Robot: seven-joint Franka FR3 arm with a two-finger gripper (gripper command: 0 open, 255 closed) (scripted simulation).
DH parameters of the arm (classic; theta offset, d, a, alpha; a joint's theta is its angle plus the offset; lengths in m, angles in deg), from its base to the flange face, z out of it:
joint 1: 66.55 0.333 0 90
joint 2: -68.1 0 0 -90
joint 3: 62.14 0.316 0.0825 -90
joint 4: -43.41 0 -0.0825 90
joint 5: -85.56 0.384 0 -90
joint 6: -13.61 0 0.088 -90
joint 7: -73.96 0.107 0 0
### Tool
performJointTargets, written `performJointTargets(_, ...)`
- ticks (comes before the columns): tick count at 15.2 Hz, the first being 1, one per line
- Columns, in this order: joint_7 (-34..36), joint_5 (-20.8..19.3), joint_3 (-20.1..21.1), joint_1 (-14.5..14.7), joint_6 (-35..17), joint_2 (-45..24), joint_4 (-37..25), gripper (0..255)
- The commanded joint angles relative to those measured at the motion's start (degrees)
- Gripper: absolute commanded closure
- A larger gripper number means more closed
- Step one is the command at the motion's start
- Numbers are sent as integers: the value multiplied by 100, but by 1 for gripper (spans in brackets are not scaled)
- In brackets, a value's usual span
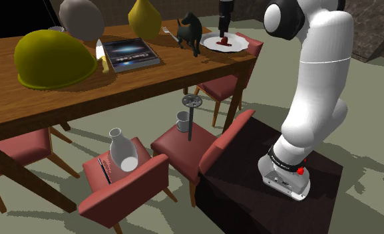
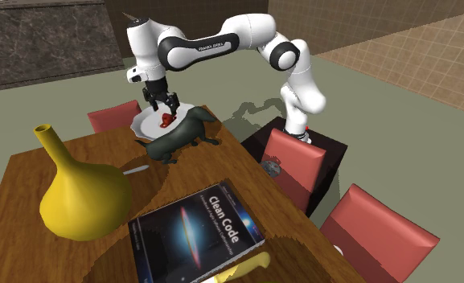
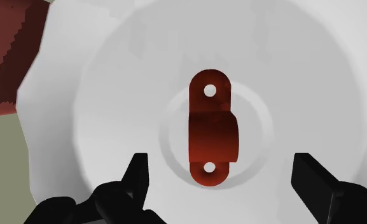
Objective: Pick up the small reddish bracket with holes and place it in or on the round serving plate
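The small reddish bracket (image 3: 210, 127), with a hole at each end, lies in the middle of the round white plate (image 3: 112, 95). My gripper (image 3: 221, 168) hangs just above it, open, its fingers apart on either side of the bracket and touching nothing. In the shoulder view the plate (image 1: 240, 44) sits at the table's far right corner, the bracket (image 1: 222, 43) on it and the gripper (image 1: 223, 28) right over it. The second exterior view shows the gripper (image 2: 163, 104) above the bracket (image 2: 168, 120) on the plate (image 2: 148, 125).
A dark dog figurine (image 2: 182, 138) stands right beside the plate. Further along the wooden table (image 1: 64, 100) are a yellow vase (image 2: 81, 193), a book (image 2: 194, 233), a yellow-handled knife (image 2: 242, 269) and a yellow dome (image 1: 54, 60). Red chairs (image 1: 184, 143) line the table's side.
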Motion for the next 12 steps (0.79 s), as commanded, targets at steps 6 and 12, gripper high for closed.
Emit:
performJointTargets(6,-31,101,12,-138,963,-390,-1351,0)
performJointTargets(12,-31,101,13,-138,963,-390,-1351,0)
